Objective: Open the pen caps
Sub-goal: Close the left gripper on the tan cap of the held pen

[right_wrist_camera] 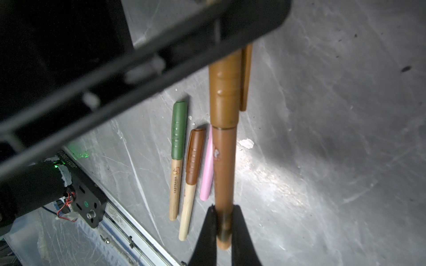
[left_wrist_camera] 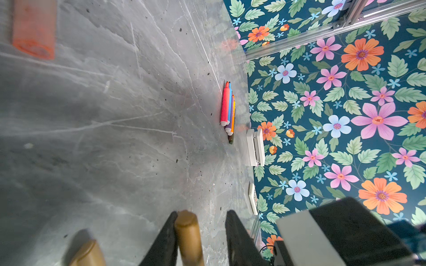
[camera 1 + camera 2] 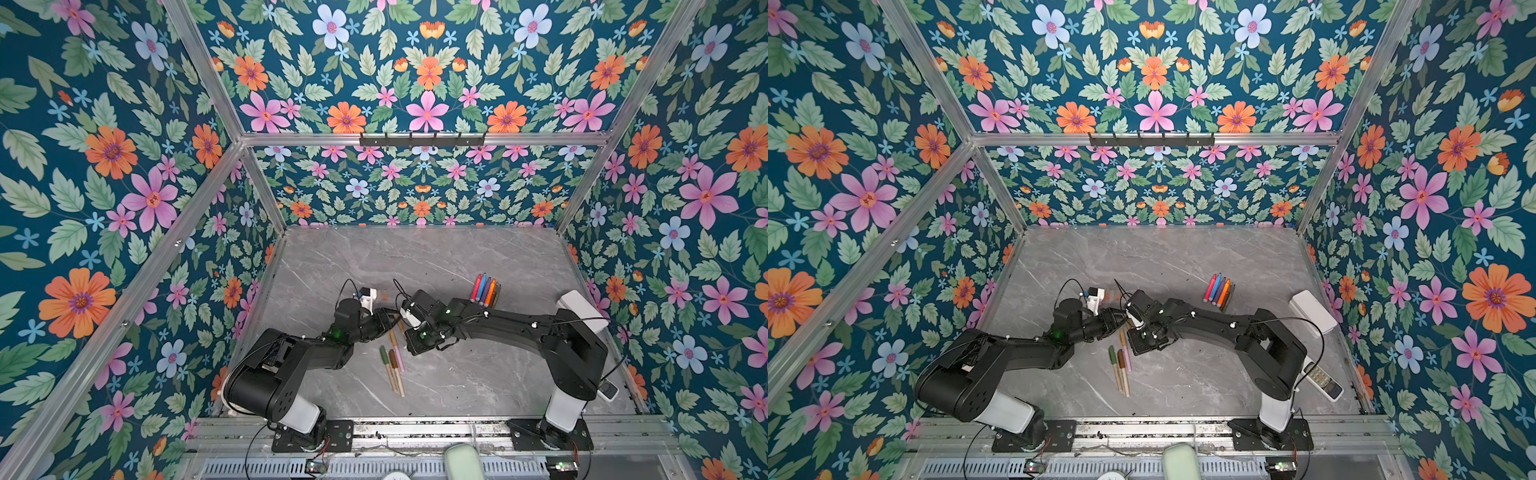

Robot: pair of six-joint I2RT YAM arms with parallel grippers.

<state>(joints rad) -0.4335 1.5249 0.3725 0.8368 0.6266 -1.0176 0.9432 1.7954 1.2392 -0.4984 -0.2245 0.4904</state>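
Note:
My right gripper [image 1: 224, 209] is shut on the barrel end of a tan pen [image 1: 224, 161], held above the table. Its tan cap [image 1: 224, 96] reaches between the fingers of my left gripper [image 2: 202, 216]. There the cap's end [image 2: 187, 232] rests against one finger, and a clear gap separates it from the other finger, so the left gripper is open. Both grippers meet at mid-table [image 3: 392, 318]. Green-capped [image 1: 178, 131], brown-capped [image 1: 194, 156] and pink [image 1: 207, 165] pens lie side by side below. A loose orange-red cap [image 2: 34, 30] lies on the table.
A bundle of bright pens [image 3: 484, 291] lies at the back right, also seen as bright pens [image 2: 228, 110]. A white box [image 3: 579, 309] and a remote control [image 3: 1323, 380] sit along the right wall. Another tan pen [image 1: 246, 76] lies beyond the held one.

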